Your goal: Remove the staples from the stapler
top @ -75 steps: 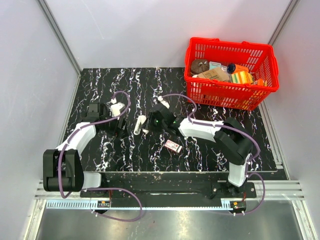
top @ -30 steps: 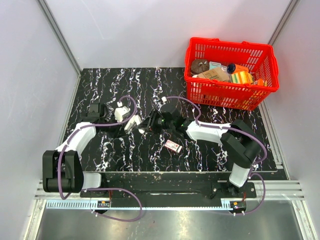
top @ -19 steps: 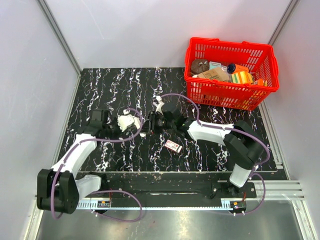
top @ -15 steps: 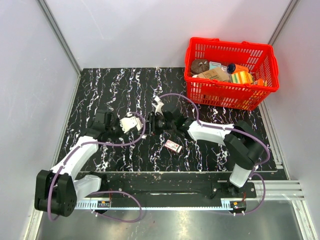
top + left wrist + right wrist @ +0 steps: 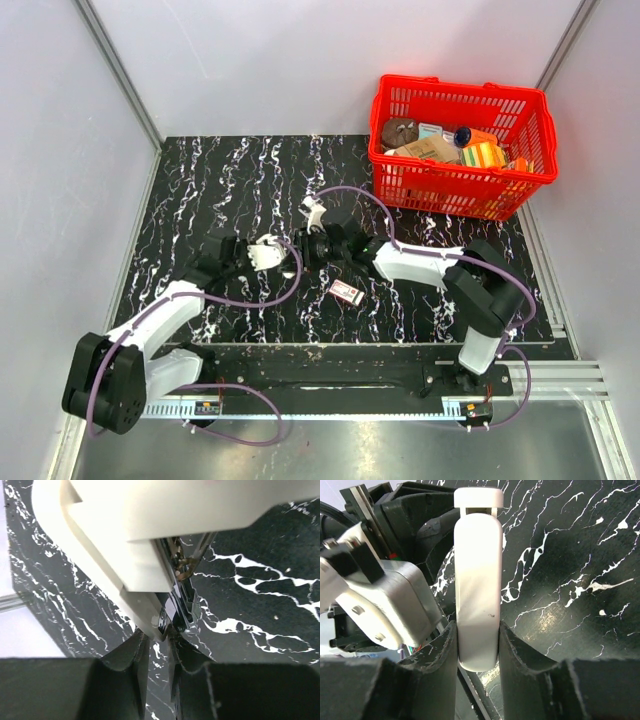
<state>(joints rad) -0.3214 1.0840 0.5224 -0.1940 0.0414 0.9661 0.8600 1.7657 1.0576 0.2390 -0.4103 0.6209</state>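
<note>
Presently, the right gripper (image 5: pixel 477 628) is pinching the white bar (image 5: pixel 477 565). The stapler (image 5: pixel 181 607), spring showing, is sitting under that bar at the left gripper (image 5: pixel 157 650), whose fingers are standing nearly together; whether they are gripping cannot be told. The red basket (image 5: pixel 450 190), far right, is holding boxes and packets.

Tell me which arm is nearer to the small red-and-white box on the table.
Right. The right arm passes just beyond the box; the left arm lies farther off, to its left.
</note>
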